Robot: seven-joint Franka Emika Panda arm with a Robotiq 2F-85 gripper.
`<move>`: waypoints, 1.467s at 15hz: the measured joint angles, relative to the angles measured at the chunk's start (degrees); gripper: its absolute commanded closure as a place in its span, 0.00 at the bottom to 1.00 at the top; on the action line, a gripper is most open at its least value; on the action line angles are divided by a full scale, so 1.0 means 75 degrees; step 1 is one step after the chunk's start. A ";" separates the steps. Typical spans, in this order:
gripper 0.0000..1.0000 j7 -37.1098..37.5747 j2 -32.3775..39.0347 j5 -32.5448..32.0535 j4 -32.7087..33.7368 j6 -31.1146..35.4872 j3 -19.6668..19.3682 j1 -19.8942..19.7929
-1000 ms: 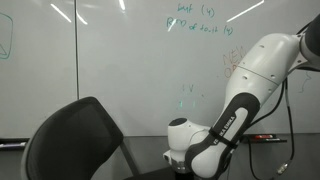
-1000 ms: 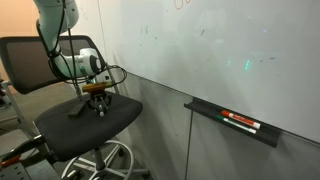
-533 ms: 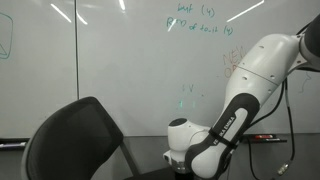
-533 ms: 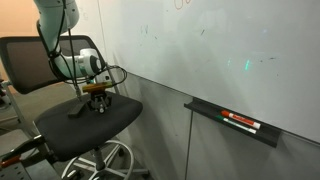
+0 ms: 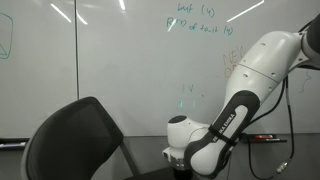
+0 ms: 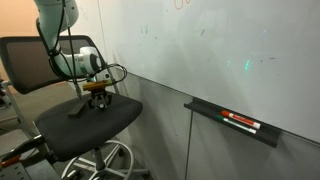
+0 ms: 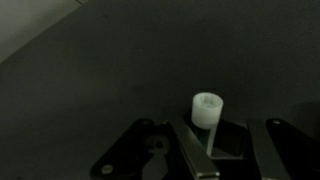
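Observation:
In the wrist view a marker with a white cap (image 7: 207, 108) stands on end between my gripper's fingers (image 7: 228, 150), over the dark seat of an office chair (image 7: 90, 90). The cap leans against one finger (image 7: 195, 155); a gap shows between it and the other finger (image 7: 275, 150), so the jaws stand open around it. In an exterior view the gripper (image 6: 99, 108) points down and hangs just above the black chair seat (image 6: 70, 135). In an exterior view only the arm's wrist (image 5: 180, 135) shows; the gripper is below the picture's edge.
A whiteboard (image 6: 200, 50) covers the wall behind the chair. Its tray (image 6: 235, 125) holds red and green markers (image 6: 240, 122). The chair's backrest (image 5: 70, 140) rises close to the arm. A small dark thing (image 6: 74, 111) lies on the seat beside the gripper.

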 measured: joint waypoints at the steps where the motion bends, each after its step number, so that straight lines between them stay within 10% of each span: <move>1: 1.00 -0.0028 -0.0053 0.0000 -0.0004 -0.0001 0.0008 -0.0001; 19: 1.00 -0.0264 -0.1257 0.0037 -0.0759 -0.0006 0.0127 -0.0450; 22: 0.72 -0.0387 -0.1386 0.0074 -0.0924 -0.0003 0.0212 -0.0574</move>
